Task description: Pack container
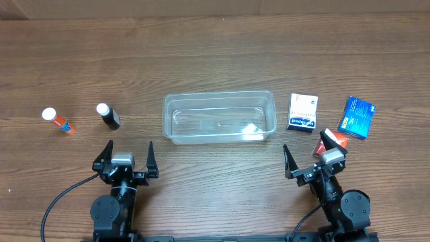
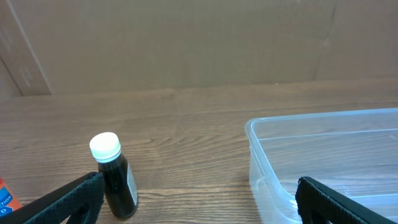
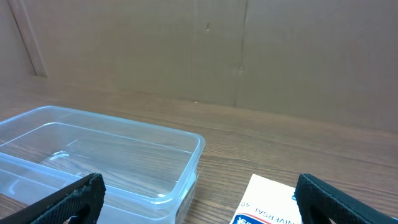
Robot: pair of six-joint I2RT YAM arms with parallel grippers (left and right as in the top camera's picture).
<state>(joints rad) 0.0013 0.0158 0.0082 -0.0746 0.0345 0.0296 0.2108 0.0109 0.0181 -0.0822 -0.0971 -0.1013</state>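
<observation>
Your left gripper (image 1: 127,152) and right gripper (image 1: 310,153) are both gaping wide, gripping nothing, a red item (image 1: 340,140) is hiding partly behind the right one, the container (image 1: 218,95) is sitting on the table (image 1: 215,54) beyond both.

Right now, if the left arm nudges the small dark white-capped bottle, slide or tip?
Likely tips: the small dark white-capped bottle stands upright, tall and narrow, on the wooden table. Once down, its round body would probably roll. Its smooth side may slip in the jaws.
</observation>
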